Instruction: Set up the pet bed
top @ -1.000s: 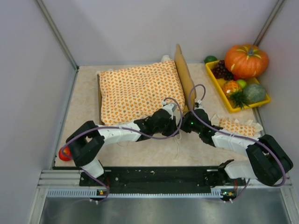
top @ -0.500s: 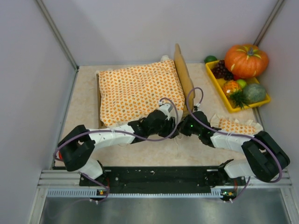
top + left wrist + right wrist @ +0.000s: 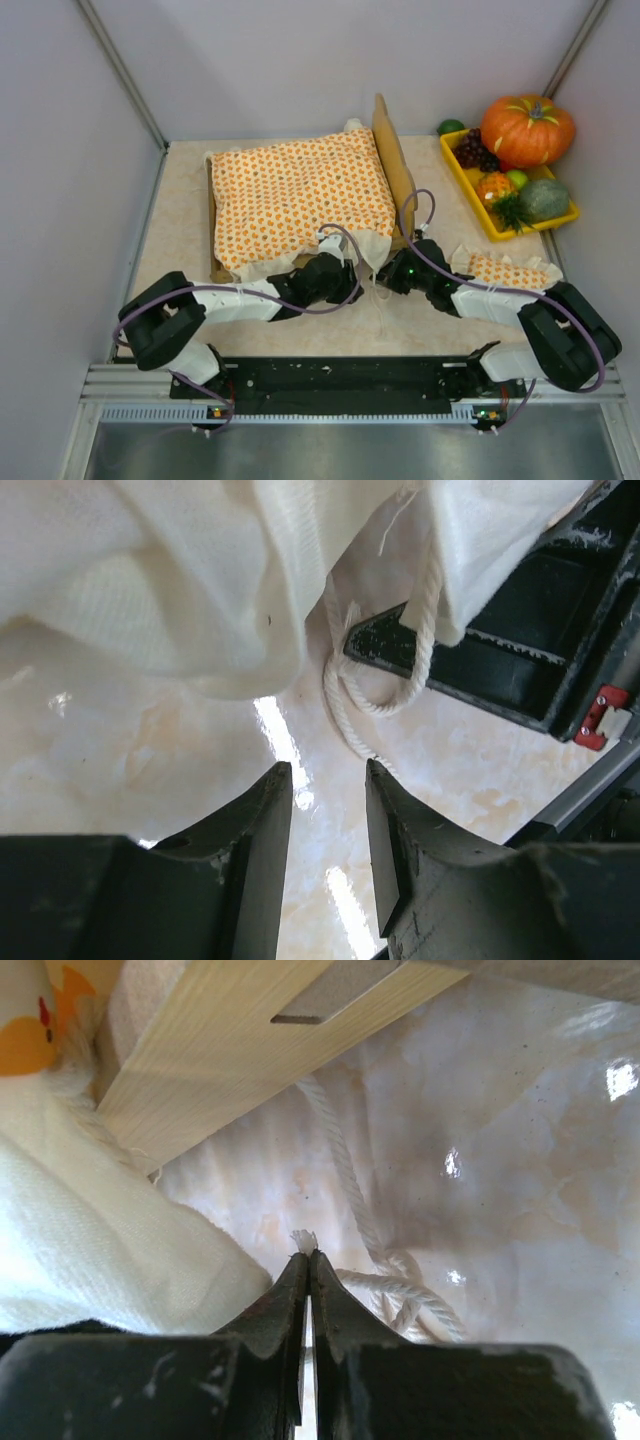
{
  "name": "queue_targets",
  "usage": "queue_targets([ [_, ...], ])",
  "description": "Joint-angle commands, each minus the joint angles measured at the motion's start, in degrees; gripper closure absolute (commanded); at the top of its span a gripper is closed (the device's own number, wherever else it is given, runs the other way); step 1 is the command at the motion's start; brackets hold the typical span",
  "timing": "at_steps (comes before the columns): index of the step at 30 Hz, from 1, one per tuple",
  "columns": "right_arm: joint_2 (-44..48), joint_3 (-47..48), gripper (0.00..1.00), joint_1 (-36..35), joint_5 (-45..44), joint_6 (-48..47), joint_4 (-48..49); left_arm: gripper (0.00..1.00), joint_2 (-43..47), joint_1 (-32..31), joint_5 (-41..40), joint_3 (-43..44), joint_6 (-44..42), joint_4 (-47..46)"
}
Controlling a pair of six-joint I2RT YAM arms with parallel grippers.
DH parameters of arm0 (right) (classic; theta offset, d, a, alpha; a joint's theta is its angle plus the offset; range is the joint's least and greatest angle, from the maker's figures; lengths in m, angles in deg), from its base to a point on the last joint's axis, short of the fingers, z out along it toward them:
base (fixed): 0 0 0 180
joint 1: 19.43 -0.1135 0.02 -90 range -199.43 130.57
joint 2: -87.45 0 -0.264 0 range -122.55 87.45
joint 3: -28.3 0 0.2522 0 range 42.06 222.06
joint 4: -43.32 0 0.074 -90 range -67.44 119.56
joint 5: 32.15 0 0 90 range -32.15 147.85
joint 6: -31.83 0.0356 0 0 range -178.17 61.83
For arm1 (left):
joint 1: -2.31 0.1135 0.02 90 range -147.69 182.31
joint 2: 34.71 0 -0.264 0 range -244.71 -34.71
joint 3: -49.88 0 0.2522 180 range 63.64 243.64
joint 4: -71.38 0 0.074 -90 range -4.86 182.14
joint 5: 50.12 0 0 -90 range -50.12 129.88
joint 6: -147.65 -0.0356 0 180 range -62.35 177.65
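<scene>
Since a second ago the left gripper (image 3: 350, 263) has moved left, away from the right one, and the near right corner of the bedspread (image 3: 295, 190) now lies turned up white. From above, the pet bed (image 3: 394, 160) sits far-centre on the table (image 3: 180, 230), its long axis left to right and its headboard upright at the right end. At the left wrist, the jaws stand partly apart with nothing between them, just short of the white cord (image 3: 425, 630). At the right wrist, the right gripper (image 3: 305, 1260) is pinched tight on that cord's frayed end, near the bed's wooden rail.
</scene>
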Motion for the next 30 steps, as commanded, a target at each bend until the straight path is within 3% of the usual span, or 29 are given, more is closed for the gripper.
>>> queue_targets([
  [1,2.46,0.73,1.00,-0.61,4.46,-0.33,0.91,0.60,-2.42,-0.25,-1.06,-0.65,1.96,-11.30],
  [30,7.12,1.35,1.00,0.27,11.67,2.66,0.12,0.55,-9.71,0.45,-0.26,-1.89,3.99,-23.44],
])
